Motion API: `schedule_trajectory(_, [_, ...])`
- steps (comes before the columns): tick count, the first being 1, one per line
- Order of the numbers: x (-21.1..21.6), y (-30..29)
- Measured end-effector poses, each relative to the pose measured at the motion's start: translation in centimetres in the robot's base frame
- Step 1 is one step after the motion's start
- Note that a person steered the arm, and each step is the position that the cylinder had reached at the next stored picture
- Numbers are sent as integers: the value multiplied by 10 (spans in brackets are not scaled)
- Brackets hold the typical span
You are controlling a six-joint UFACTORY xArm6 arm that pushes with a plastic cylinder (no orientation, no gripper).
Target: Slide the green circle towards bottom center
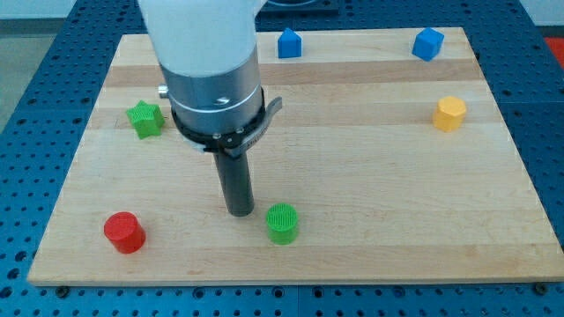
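Six blocks sit on the worktop point(370, 255). From the view's left: a red cylinder point(124, 232) near the bottom corner, a green star point(145, 119), then my tip point(240, 212) just left of the green circle point(283, 222), apart or barely touching, I cannot tell. There is no hand, only the rod. The circle already lies near bottom centre; a short nudge seems left. It stands upright, round, with no facing direction. Further right: a blue block point(289, 42), another blue block point(427, 43) and a yellow block point(450, 114).

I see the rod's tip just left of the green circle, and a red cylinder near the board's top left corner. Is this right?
Not quite. In the camera view the red cylinder sits near the board's bottom left corner, not the top left. The rest holds: my tip is just to the view's left of the green circle.
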State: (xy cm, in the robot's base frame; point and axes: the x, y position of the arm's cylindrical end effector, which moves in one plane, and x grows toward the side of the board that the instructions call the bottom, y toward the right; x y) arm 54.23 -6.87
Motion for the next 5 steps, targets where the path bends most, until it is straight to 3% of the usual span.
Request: schedule_trajectory(5, [10,29])
